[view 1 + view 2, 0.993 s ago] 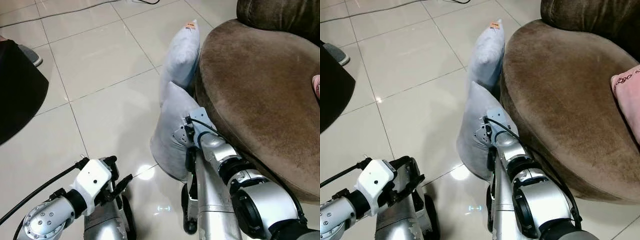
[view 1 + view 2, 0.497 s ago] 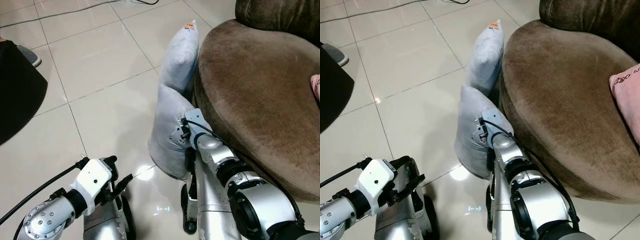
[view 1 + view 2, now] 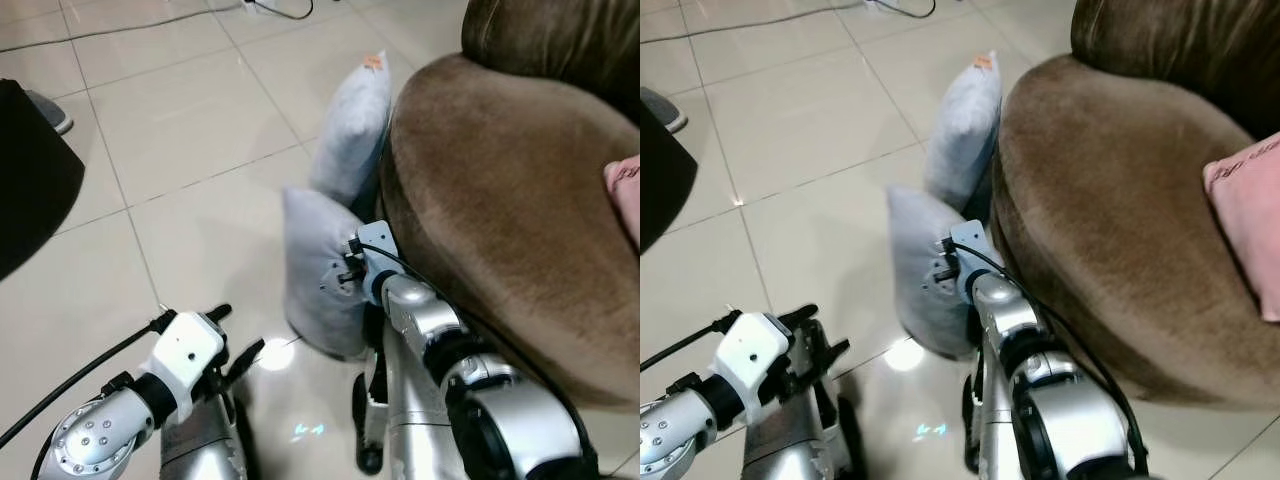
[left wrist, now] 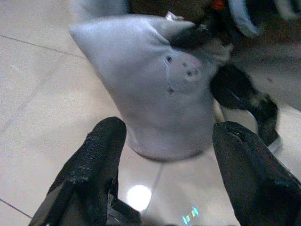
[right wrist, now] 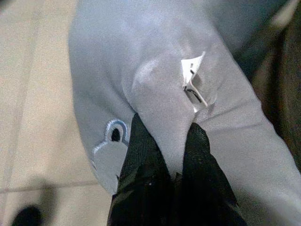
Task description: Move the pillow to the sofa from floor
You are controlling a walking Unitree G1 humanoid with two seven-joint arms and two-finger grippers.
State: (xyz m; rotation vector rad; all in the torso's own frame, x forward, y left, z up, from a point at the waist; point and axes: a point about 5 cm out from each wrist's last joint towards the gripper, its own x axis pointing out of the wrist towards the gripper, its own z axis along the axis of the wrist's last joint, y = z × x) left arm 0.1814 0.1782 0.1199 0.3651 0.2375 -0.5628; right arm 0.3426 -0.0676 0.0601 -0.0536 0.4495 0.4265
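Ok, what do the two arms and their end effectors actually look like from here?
Both arms are silver metal with black ringed joints. The left arm carries a white wrist block with a black cable trailing off it. The right arm has a pale grey wrist housing with a thin black cable looped over it. Left end effector and right end effector each have two long, matte black fingers.

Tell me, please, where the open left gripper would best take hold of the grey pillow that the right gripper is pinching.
Probably the free upper corner of the pillow. It stands on end against the sofa, and the right gripper is shut on a fold on its sofa side. The left gripper, open and low, could come from the floor side.
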